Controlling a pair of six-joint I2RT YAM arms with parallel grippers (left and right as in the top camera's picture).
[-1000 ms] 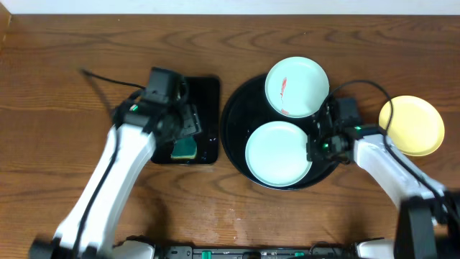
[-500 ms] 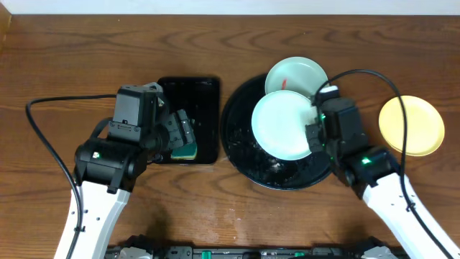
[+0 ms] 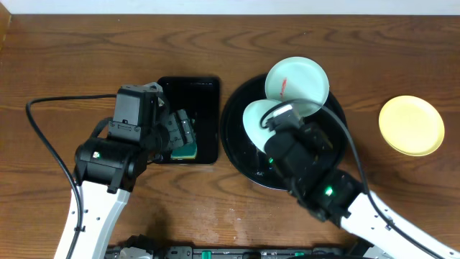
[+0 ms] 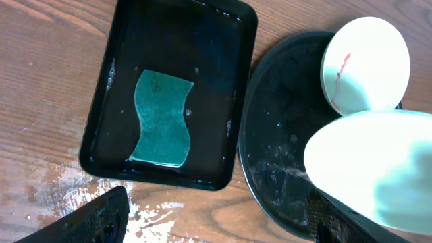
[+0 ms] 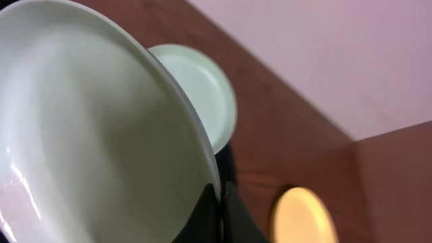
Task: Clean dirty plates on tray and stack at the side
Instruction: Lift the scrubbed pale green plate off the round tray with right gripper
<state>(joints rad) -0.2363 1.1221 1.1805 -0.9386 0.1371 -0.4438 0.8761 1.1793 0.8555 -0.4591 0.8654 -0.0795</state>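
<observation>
Overhead: the left pincer hangs spread wide and empty above the rectangular tray, with the green sponge directly beneath its fingertips. The right pincer is clamped on the raised plate, a pale bluish-white one held tilted above the round tray. Beyond that pincer, at the tray's far rim, lies the smeared plate. Well off to its outer side, the yellow plate rests on bare table.

Left wrist: the two dark fingertips stand far apart with nothing between them. The sponge lies flat in shallow water just ahead of them. The raised plate fills the corner on the pincer's inner side, with the smeared plate further on.

Right wrist: the jaws are fully closed, pinching the raised plate by its thin rim, with the bowl of the plate sloping up and away from the fingers. Past its edge sits the smeared plate, and the yellow plate is low on the other side.

The plate looks light, rigid and glazed, so probably slick where wet and likely to chip if dropped. A rim pinch suits it, since the flat face offers nothing to grasp. Scrubbing pressure from the sponge could lever it out of so narrow a hold.
</observation>
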